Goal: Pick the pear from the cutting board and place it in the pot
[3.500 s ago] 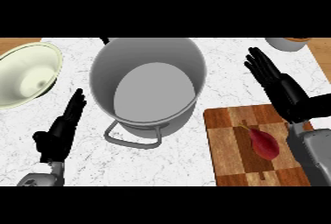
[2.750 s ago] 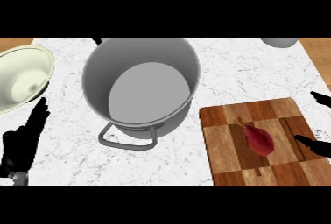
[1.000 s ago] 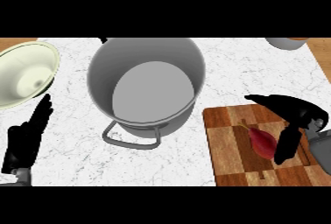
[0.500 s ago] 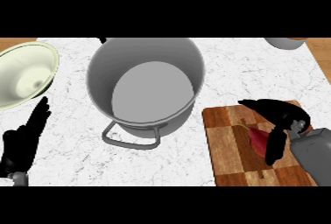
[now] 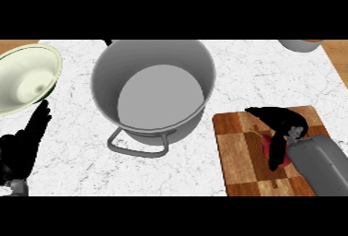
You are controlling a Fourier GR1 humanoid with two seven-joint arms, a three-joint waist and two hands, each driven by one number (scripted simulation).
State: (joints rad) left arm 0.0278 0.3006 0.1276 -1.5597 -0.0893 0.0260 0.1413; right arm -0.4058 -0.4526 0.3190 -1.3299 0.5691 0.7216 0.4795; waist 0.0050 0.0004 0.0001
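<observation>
The pot (image 5: 107,69) is plain grey, paler inside. The cutting board (image 5: 238,152) is a checker of light and dark brown wood. The pear (image 5: 270,142) shows dark red. Both the right hand (image 5: 282,120) and left hand (image 5: 24,143) are black, and the right forearm (image 5: 319,161) is grey. The counter (image 5: 258,78) is white marble with fine grey veins. The bowl (image 5: 27,78) is pale yellow-green.

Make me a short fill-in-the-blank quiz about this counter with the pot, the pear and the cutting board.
The right hand covers the red ____ on the cutting board. The grey pot holds ____. The cream bowl sits at the pot's ____ side.
Missing words: pear; nothing; left.
</observation>
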